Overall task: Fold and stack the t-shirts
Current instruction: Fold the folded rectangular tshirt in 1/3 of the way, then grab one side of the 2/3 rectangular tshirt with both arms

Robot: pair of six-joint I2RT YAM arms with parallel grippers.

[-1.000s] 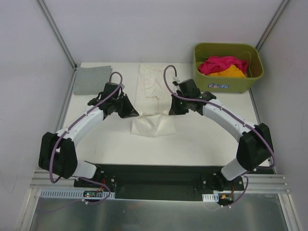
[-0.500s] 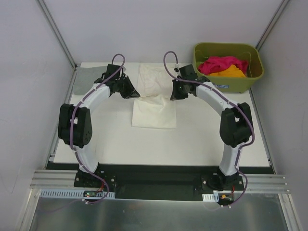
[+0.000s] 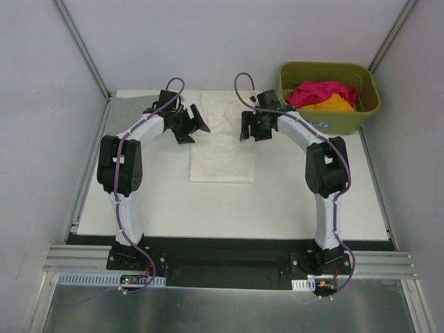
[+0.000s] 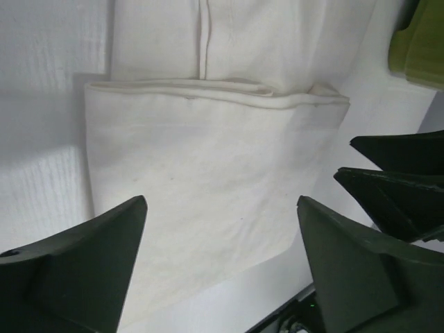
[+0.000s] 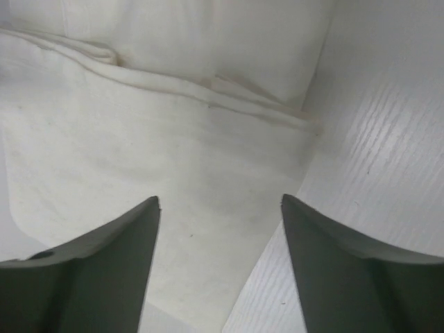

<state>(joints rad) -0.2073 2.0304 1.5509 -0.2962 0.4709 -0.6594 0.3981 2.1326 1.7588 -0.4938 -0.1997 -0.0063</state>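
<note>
The cream-white t-shirt [image 3: 222, 152] lies folded flat at the back middle of the table, its doubled-over edge across the wrist views [image 4: 208, 159] [image 5: 139, 152]. My left gripper [image 3: 195, 123] hovers open at the shirt's left back corner, with nothing between its fingers [image 4: 222, 201]. My right gripper [image 3: 245, 127] stands open at the right back corner, also holding nothing [image 5: 220, 201]. A grey t-shirt [image 3: 125, 105] lies flat at the back left, partly behind the left arm. Magenta-pink [image 3: 316, 91] and orange [image 3: 334, 104] t-shirts lie bunched in the basket.
The olive-green basket [image 3: 322, 66] stands at the back right corner, and a bit of it shows in the left wrist view [image 4: 420, 41]. The right gripper's black fingers [image 4: 402, 180] show there too. White walls close in the white table [image 3: 277, 201].
Both grippers carried the cream shirt's near edge toward the back, doubling it over. Then both opened and let go.
</note>
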